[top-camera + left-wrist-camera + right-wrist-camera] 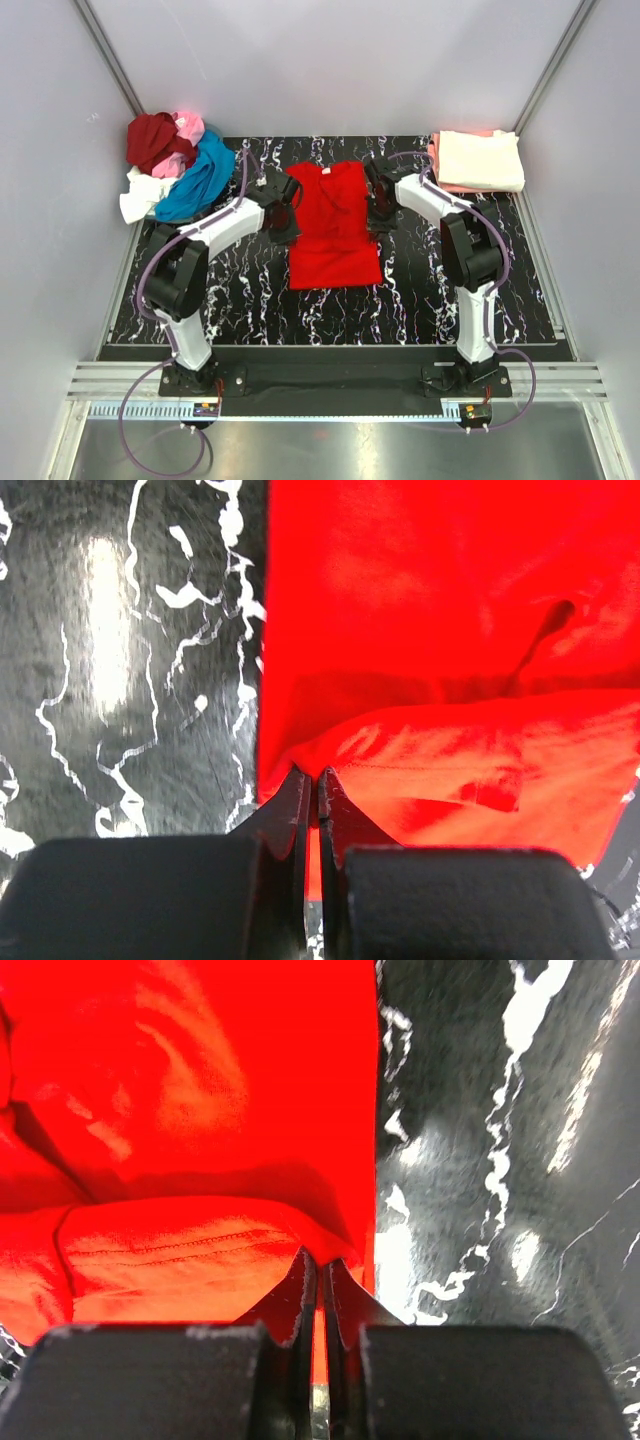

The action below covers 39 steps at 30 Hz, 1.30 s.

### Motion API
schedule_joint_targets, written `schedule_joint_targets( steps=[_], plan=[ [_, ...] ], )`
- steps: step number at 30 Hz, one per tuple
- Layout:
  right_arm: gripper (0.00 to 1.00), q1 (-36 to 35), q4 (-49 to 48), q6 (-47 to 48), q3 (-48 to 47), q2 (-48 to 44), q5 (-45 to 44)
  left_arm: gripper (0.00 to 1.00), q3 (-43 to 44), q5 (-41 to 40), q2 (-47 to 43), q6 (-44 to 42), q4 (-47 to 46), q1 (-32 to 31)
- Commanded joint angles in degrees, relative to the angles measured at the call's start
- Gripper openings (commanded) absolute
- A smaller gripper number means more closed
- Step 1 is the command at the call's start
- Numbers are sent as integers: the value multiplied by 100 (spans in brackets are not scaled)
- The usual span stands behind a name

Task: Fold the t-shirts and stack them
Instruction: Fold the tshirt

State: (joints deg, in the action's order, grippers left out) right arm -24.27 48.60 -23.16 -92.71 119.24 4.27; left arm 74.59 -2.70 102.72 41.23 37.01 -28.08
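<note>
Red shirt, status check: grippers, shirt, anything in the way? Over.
Left gripper shut on bright red shirt, left edge; right gripper shut on right edge. Shirt lies mid-table. Unfolded pile, folded stack at far corners, nothing blocking.

bright red t-shirt (333, 225) spread on black marbled surface (250, 300), between the two claws | left claw (283, 214) at its left edge | right claw (381, 203) at its right edge | heap beyond-left of left claw: dark red shirt (153, 140), pink shirt (188, 127), blue shirt (195, 182), white shirt (138, 198) | beyond-right of right claw: folded cream shirt (482, 160) atop salmon shirt (436, 160)
</note>
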Motion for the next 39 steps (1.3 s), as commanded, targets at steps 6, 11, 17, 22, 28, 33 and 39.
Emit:
schedule_joint_targets(
  steps=[6, 11, 17, 22, 28, 33, 39],
  plan=[
    [20, 186, 316, 329, -819, 459, 153, 19, 363, 217, 442, -124, -72, 258],
    [65, 326, 624, 426, -1320, 592, 127, 57, 574, 235, 609, -195, 86, 346],
    [72, 467, 730, 374, -1233, -144, -338, 95, 539, -19, -119, -265, 296, 391],
    [68, 415, 126, -65, -101, -1033, 178, 95, -337, -231, -1251, 51, -9, 268],
    [15, -349, -343, -260, 622, -1413, 443, 86, -1920, 23, -2123, 385, -1125, -57],
    [9, -903, -228, -286, 254, -763, 293, 83, -3186, 165, -2764, 254, -1987, -137],
    [8, -1124, -158, -295, -344, -77, 276, 81, -4109, -20, -3187, -89, -2549, -137]
  ],
)
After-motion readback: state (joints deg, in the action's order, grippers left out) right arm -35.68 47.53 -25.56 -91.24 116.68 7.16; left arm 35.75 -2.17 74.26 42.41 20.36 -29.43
